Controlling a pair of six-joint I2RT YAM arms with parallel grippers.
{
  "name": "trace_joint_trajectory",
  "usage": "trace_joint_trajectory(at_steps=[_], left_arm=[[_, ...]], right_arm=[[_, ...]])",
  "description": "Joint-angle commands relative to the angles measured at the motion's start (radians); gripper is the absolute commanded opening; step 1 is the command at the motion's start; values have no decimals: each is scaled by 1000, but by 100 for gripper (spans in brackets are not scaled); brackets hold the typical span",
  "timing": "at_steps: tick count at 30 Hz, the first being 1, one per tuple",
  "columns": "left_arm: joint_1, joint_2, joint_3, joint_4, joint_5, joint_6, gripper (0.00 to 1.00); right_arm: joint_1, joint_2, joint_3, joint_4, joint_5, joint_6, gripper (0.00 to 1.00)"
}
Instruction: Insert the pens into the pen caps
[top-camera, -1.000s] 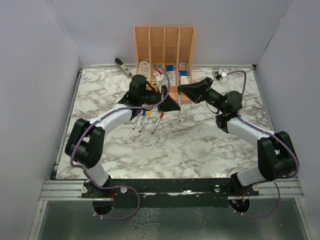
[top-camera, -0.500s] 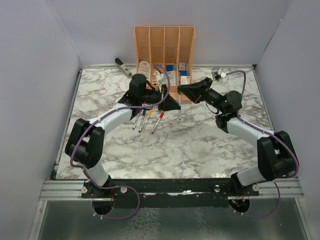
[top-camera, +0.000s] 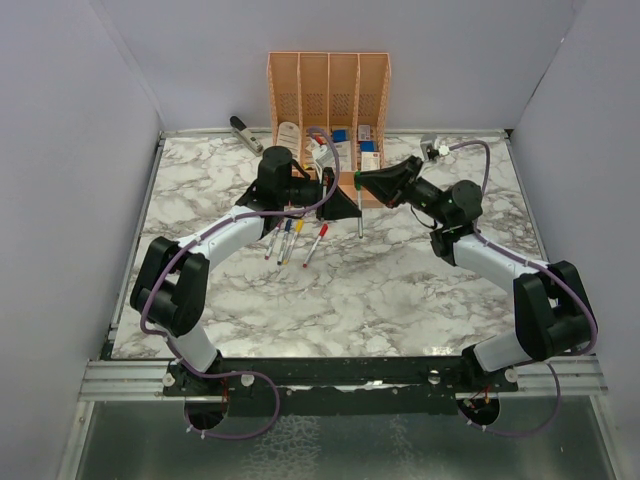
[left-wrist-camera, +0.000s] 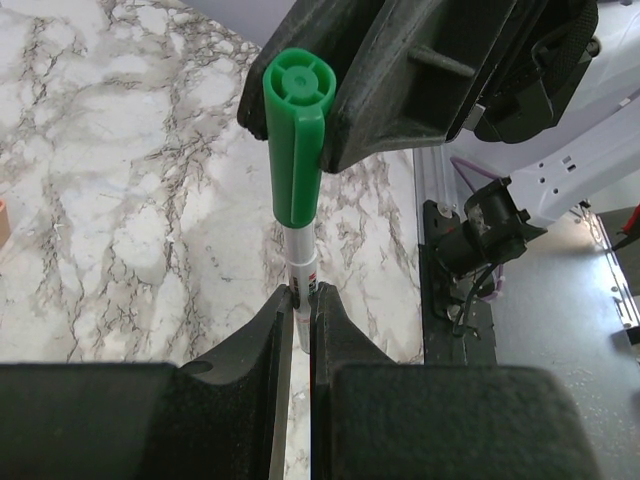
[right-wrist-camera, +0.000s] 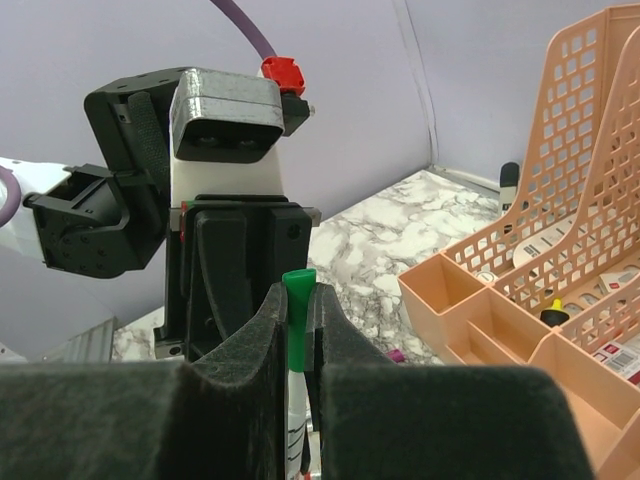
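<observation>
Thin silver-grey pens (top-camera: 293, 240), four loose, fanned side by side on the white grey-veined marble-pattern table (top-camera: 400, 290) left of centre, coloured ends toward the back, well apart from the small grey stapler (top-camera: 242, 133) at the back-left edge. Just right of that fan, black left gripper (top-camera: 350, 212), extended from the left. In the left wrist view, left gripper (left-wrist-camera: 301, 305) pinched narrow on the pale barrel of the fifth pen (left-wrist-camera: 300, 262), padded fingers (left-wrist-camera: 270, 340) touching it on both sides. Fifth pen upright between the two grippers, lower end visible, in front of the peach slotted plastic desk organiser (top-camera: 328, 75). On its upper end, stubby green plastic cap (left-wrist-camera: 296, 130), barrel showing below; how deeply seated, cannot tell. Further right, right gripper (top-camera: 362, 182), extended from the right and meeting the left one over the pen. In the right wrist view, right gripper (right-wrist-camera: 297, 310) clamped narrow on the green cap, both fingers (right-wrist-camera: 250, 340) pressed against its sides, black housing of the left gripper facing it just beyond.
</observation>
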Motion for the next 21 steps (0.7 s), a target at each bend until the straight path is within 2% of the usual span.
trace_joint_trajectory(at_steps=[1,13,21], left_arm=[[4,2,27,36,0,13,0],[9,-15,22,37,-61,17,0],[20,-46,17,62,-169,-4,0]], right_arm=[[8,6,19,-47,-34,-23,1],[8,-9,24,-172,-59,-63,1],[8,-13,32,-312,-38,-109,1]])
